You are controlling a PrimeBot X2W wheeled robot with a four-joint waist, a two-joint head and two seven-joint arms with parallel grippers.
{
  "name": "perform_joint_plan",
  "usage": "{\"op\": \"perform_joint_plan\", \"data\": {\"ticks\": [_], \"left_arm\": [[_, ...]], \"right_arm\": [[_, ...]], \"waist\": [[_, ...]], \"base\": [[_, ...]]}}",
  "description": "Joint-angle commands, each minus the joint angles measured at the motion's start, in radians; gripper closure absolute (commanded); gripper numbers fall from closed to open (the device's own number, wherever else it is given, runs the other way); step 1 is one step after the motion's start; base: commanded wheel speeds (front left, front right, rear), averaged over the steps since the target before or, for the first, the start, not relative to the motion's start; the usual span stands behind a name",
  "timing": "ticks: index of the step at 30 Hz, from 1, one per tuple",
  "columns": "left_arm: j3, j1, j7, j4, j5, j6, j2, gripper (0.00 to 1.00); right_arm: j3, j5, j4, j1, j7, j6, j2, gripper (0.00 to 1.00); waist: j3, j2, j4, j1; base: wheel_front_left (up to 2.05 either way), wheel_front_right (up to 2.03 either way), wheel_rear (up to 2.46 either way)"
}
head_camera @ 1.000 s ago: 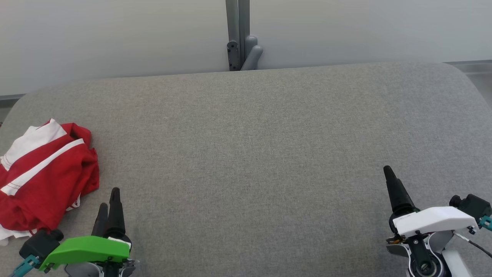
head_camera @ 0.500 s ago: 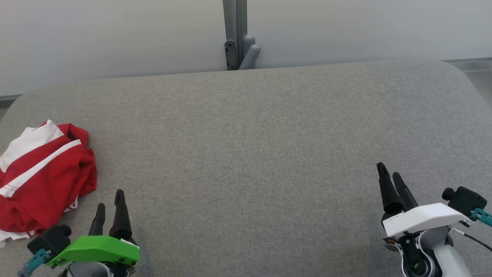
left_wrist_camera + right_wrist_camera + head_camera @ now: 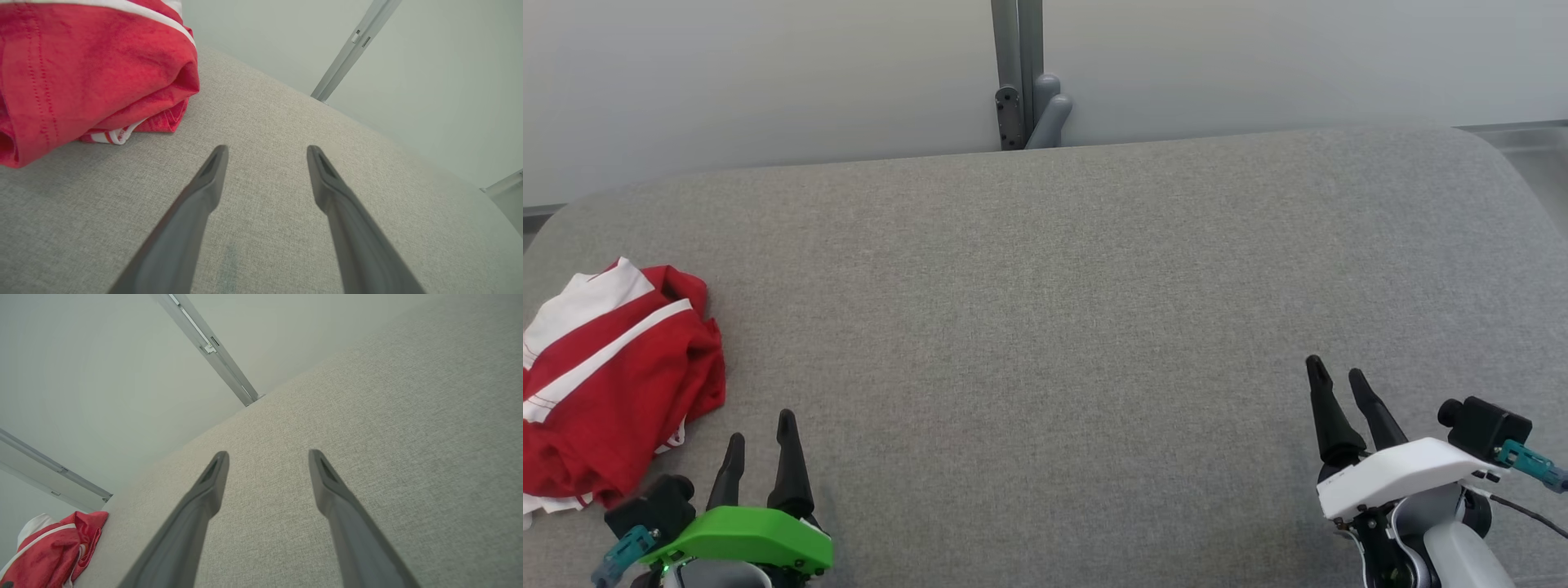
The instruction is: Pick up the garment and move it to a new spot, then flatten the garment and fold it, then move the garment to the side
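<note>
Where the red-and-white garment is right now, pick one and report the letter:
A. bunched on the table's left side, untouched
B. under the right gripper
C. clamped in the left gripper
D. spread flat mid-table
A: the garment lies bunched at the table's left side, apart from the open left gripper.

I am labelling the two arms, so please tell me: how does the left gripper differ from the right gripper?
The left gripper wears a green cover; the right gripper wears a white one. The left gripper sits close beside the red and white garment; the right gripper is far from it. Both are open and hold nothing.
</note>
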State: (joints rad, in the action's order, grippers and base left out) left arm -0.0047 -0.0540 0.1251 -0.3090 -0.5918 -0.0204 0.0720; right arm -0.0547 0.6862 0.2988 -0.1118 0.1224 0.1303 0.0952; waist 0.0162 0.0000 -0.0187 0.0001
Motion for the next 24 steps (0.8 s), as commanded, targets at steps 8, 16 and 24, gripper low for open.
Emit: {"op": "perform_joint_plan", "data": {"ticks": [8, 16, 24], "left_arm": [[-0.011, 0.009, 0.029, 0.006, 0.108, 0.016, 0.016, 0.00], [-0.018, 0.014, 0.049, 0.013, 0.193, 0.025, 0.019, 0.00], [-0.024, 0.019, 0.065, 0.006, 0.259, 0.030, 0.020, 0.00]], "right_arm": [[-0.013, -0.105, 0.001, -0.027, 0.030, 0.000, 0.013, 0.00], [-0.015, -0.188, -0.006, -0.024, 0.051, 0.000, 0.008, 0.00], [-0.019, -0.253, -0.005, -0.024, 0.067, 0.000, 0.006, 0.00]], "waist": [[-0.002, 0.0000, -0.004, 0.0000], [-0.004, 0.0000, -0.007, 0.0000], [-0.006, 0.0000, -0.011, 0.0000]], "base": [[0.00, 0.00, 0.00], [0.00, 0.00, 0.00], [0.00, 0.00, 0.00]]}}
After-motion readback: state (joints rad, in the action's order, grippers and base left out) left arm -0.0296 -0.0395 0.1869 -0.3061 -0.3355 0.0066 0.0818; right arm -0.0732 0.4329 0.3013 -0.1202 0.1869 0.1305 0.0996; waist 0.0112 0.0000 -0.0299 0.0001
